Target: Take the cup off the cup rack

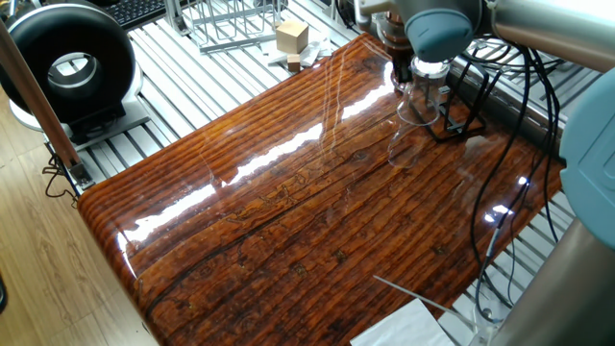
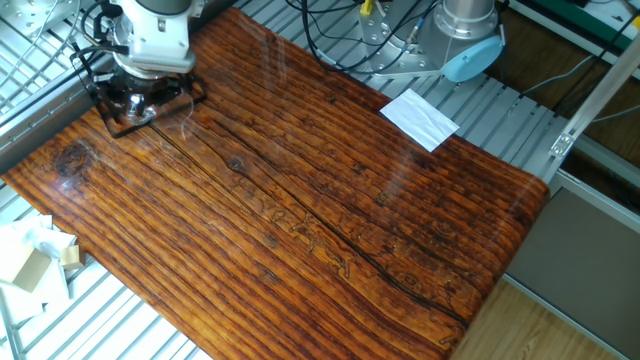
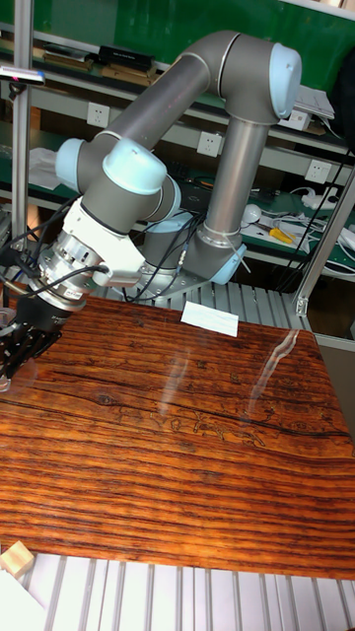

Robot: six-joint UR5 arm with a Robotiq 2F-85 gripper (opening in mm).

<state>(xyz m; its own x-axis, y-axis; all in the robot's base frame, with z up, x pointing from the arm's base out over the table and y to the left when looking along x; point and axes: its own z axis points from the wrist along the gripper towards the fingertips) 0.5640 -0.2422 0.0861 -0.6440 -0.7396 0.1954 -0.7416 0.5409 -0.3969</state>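
The cup (image 1: 420, 99) is a small clear glass mug at the table's far corner, directly under my gripper (image 1: 423, 88). It hangs among the thin black wires of the cup rack (image 1: 454, 125). In the other fixed view, my gripper (image 2: 140, 100) reaches down inside the cup rack's rectangular base frame (image 2: 190, 97), and the cup (image 2: 141, 108) shows as a faint glint between the fingers. In the tall fixed view, the gripper (image 3: 16, 340) is at the left edge with the cup (image 3: 5, 327) partly cut off. The fingers look closed on the glass.
A white paper sheet (image 2: 419, 118) lies near the arm's base. Black cables (image 1: 509, 106) run beside the rack. A silver wire frame (image 1: 231, 24) and small wooden blocks (image 1: 291, 38) sit off the table's far end. A black round device (image 1: 67, 67) stands at the left.
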